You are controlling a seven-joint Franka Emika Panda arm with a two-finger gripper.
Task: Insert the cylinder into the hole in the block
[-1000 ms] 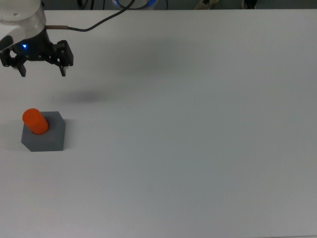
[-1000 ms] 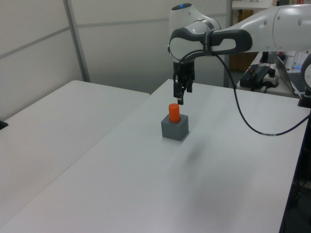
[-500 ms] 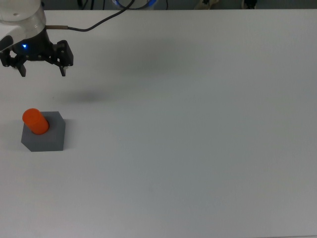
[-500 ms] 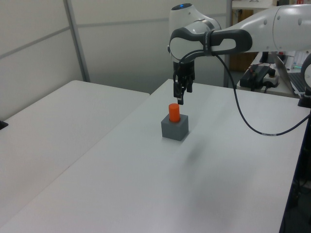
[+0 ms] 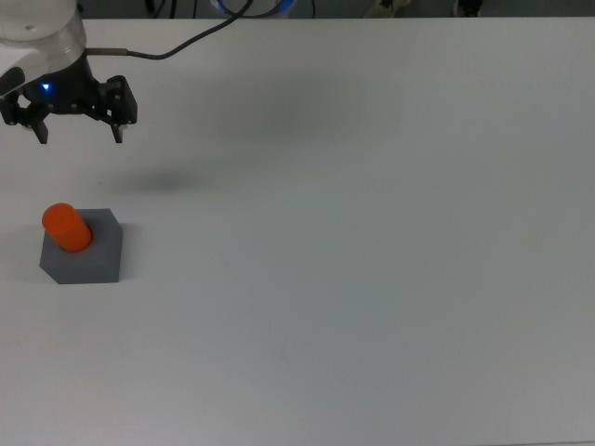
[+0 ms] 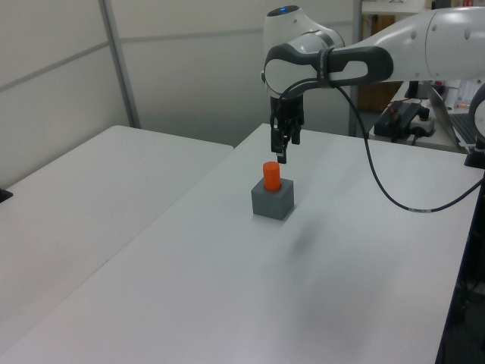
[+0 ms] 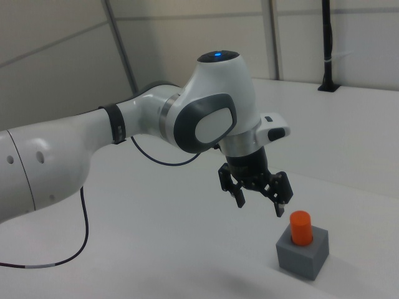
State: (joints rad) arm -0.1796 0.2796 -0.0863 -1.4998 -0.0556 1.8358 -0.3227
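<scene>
The bright orange cylinder (image 5: 66, 228) stands upright in the top of the dark grey block (image 5: 86, 253), its lower end inside the hole, which it hides. The left view shows the cylinder (image 6: 271, 175) and block (image 6: 273, 202) in mid-table; the right view has the cylinder (image 7: 301, 227) on the block (image 7: 303, 256) at lower right. My gripper (image 5: 80, 137) hangs open and empty above the table, apart from the cylinder, toward the top view's upper left. It shows above the cylinder in the left view (image 6: 281, 149) and to the left of it in the right view (image 7: 260, 204).
The white table (image 5: 353, 242) stretches wide to the top view's right. A black cable (image 5: 177, 46) trails from the arm across the far edge. A second white table (image 6: 83, 189) stands at the left view's left, and equipment (image 6: 405, 117) sits beyond the table's far right.
</scene>
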